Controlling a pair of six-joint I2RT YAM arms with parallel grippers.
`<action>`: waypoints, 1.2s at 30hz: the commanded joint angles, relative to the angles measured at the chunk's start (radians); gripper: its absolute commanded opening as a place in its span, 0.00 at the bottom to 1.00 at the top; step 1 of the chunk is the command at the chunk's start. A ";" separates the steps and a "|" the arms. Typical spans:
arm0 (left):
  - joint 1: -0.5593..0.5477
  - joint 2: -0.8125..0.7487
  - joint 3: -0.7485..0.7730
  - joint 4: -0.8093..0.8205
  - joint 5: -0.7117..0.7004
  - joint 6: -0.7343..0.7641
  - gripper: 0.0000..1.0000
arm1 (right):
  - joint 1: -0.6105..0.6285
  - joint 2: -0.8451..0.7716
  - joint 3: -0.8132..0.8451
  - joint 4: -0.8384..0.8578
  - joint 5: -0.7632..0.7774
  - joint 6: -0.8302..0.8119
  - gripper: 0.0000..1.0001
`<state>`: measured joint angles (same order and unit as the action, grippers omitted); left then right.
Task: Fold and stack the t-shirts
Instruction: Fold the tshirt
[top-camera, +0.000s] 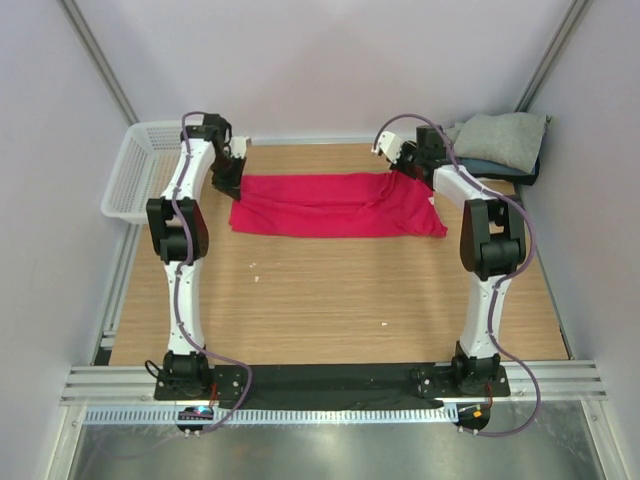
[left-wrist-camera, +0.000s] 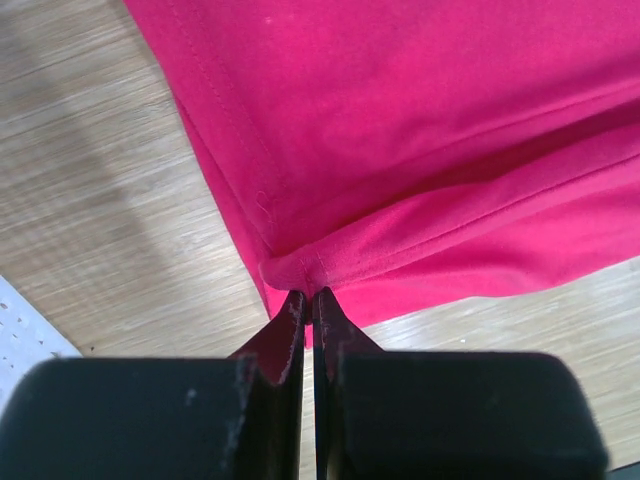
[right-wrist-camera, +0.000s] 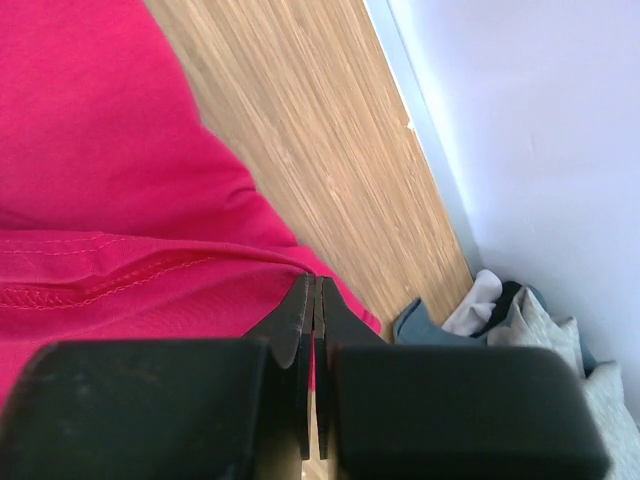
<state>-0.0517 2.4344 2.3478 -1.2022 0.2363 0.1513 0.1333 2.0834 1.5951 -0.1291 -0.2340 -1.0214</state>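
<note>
While its corners are pinched, t-shirt lies flat.

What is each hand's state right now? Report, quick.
Left hand: closed, pinching the bright crimson-pink cloth t-shirt at its edge.
Right hand: closed, pinching the same t-shirt.

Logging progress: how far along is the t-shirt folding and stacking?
Done: folded shirts piled in the far right corner. In hand: the crimson t-shirt, folded into a strip, pinched by left pincer and right pincer. Left: finish folding it, add it to the pile.
</note>
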 joint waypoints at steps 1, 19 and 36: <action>0.006 -0.017 0.033 0.033 -0.048 -0.024 0.00 | 0.000 0.026 0.104 0.029 0.010 -0.011 0.01; 0.010 -0.049 0.053 0.069 -0.126 -0.050 0.00 | -0.001 0.122 0.200 0.062 0.055 0.015 0.01; -0.046 -0.118 0.078 0.121 -0.239 -0.078 0.45 | 0.014 0.029 0.204 0.184 0.179 0.277 0.45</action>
<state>-0.0681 2.4306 2.4062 -1.1175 -0.0010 0.0841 0.1364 2.2574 1.7901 -0.0315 -0.0837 -0.8600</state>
